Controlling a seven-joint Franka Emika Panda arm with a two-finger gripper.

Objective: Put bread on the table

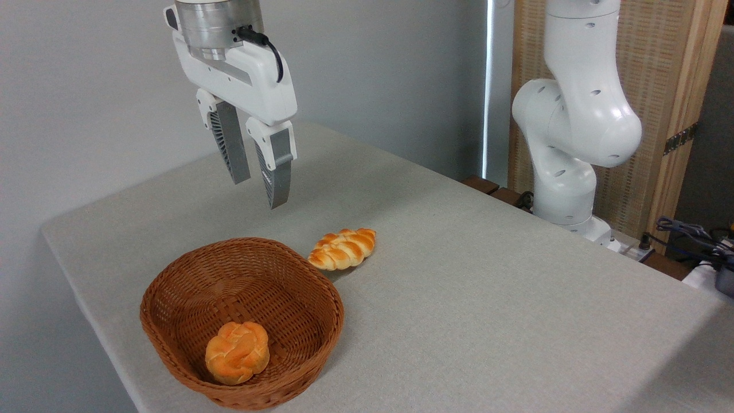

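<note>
Camera view, fixed, looking down across the workspace. We saw the bread [343, 248], a braided, pointed-oval loaf with golden-brown ridges, lying flat on the table [487, 298], just beyond the far right rim of the wicker basket [172, 338] and apparently clear of it, though the gap was too slight for us to be sure. A small round orange bun [237, 351] sat inside the basket, toward its near side. Above and to the left of the loaf hung the gripper [259, 182], well clear of the tabletop, its two ribbed fingers [276, 169] spread a moderate way apart with nothing between them and touching nothing. The arm's white base column [573, 115] stood at the far right edge of the table, before a wood-framed woven panel [665, 86], and some cables [688, 235] lay at the right margin.

We judged that the placing step was essentially complete: the loaf rested on the cloth outside the basket, and the empty, parted fingers were consistent with a release. In our reading, what remained called only for the arm to keep clear of the loaf and basket, with no further grasp needed. The chief risk we noted was a stray descent nudging the loaf against the basket rim.
</note>
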